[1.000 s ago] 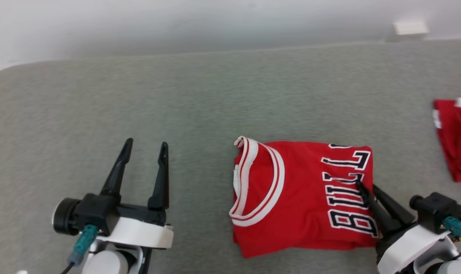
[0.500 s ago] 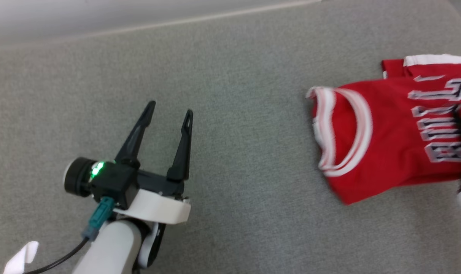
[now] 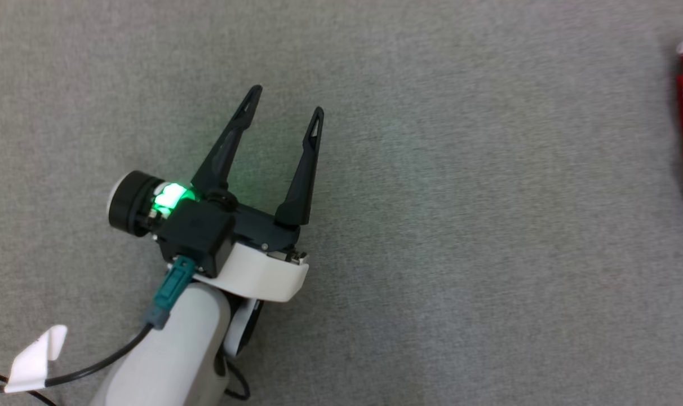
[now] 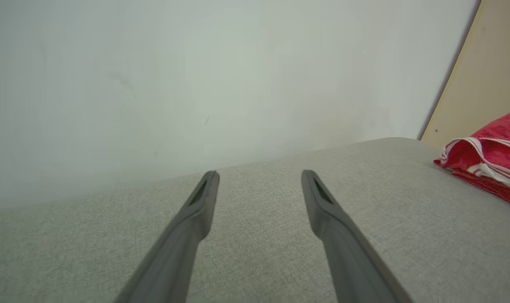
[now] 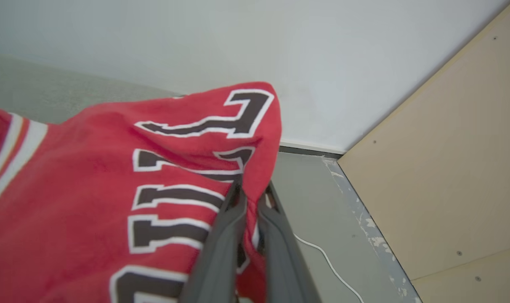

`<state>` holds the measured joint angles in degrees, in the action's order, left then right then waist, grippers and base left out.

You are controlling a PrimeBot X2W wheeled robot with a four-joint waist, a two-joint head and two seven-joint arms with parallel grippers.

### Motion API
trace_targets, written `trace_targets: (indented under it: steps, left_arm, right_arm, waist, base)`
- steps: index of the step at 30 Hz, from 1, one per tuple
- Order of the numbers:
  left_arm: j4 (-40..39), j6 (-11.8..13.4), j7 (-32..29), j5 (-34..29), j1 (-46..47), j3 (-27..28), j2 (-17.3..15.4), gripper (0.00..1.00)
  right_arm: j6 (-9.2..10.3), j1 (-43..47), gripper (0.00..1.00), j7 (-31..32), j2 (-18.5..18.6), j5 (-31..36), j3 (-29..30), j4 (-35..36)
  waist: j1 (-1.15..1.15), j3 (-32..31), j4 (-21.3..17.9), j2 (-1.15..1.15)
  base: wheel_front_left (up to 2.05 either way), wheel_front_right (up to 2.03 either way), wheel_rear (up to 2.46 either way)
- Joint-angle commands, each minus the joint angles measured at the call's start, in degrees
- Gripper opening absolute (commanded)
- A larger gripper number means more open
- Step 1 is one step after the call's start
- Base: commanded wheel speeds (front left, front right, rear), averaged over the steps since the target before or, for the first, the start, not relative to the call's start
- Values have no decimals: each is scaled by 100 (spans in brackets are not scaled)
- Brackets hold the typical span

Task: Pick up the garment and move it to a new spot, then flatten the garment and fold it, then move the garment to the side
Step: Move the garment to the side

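The right wrist view has the right gripper (image 5: 253,198) at 6 o'clock, its two fingers pressed together on the edge of the garment (image 5: 91,189). This is a red jersey with dark, white-edged letters, and it spreads from 12 o'clock round to 8 o'clock. A tan panel (image 5: 448,168) stands at 3 o'clock, and a white cord (image 5: 324,256) lies on the grey floor (image 5: 314,189) at 5 o'clock.

In the head view the left gripper (image 3: 287,98) sits left of centre over the grey cloth surface (image 3: 460,225). Its fingers are spread wide with nothing between them and point toward 1 o'clock. A green light (image 3: 169,197) glows at its base, and a white tag (image 3: 37,355) lies at 8 o'clock. The garment shows as a red strip at the 3 o'clock edge, well apart from this gripper.
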<state>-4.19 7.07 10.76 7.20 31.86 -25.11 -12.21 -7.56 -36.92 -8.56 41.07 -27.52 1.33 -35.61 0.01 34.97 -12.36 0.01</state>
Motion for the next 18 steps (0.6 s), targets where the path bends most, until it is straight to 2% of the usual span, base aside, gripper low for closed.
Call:
trace_targets:
  steps: [1, 2, 3, 4, 5, 6, 12, 15, 18]
  left_arm:
    - [35, -20, 34, -50, 98, -21, -4, 100]
    - [53, -26, 43, -48, 115, -27, 3, 100]
    - [79, -31, 52, -43, 131, -39, 9, 100]
    - [99, -33, 68, -39, 147, -50, 24, 100]
    - [113, -33, 84, -36, 152, -63, 33, 100]
    - [134, -33, 92, -27, 154, -72, 44, 100]
    - [324, 18, 162, 77, -24, -44, 11, 100]
    - [433, 94, 203, 168, -216, 23, -26, 100]
    - [530, 160, 215, 306, -469, 128, -86, 100]
  right_arm:
    - [18, -159, 0, -10, -59, 91, 124, -299]
    - [18, -237, 1, 72, -107, 109, 181, -492]
    - [18, -318, 28, 58, -131, 187, 201, -636]
    - [18, -392, 46, 18, -152, 222, 251, -757]
    - [18, -420, 46, 8, -189, 232, 325, -920]
    - [18, -442, 100, -92, -224, 312, 368, -1016]
    - [18, -314, 100, -569, -590, 678, 875, -1228]
    - [18, -1, 100, -652, -937, 824, 1130, -825]
    - [17, 442, 100, -657, -1425, 987, 1344, -63]
  waist:
    - [-1, 148, 97, -1]
    - [-1, 161, 108, -1]
    - [-1, 169, 118, -1]
    - [-1, 173, 127, -1]
    - [-1, 169, 133, -1]
    - [-1, 150, 137, -1]
    - [-1, -165, 134, -1]
    - [-1, -447, 118, -1]
    - [-1, -756, 104, -1]
  base:
    - [0, 0, 0]
    - [0, 0, 0]
    - [0, 0, 0]
    - [0, 0, 0]
    - [0, 0, 0]
    - [0, 0, 0]
    - [0, 0, 0]
    - [0, 0, 0]
    - [0, 0, 0]
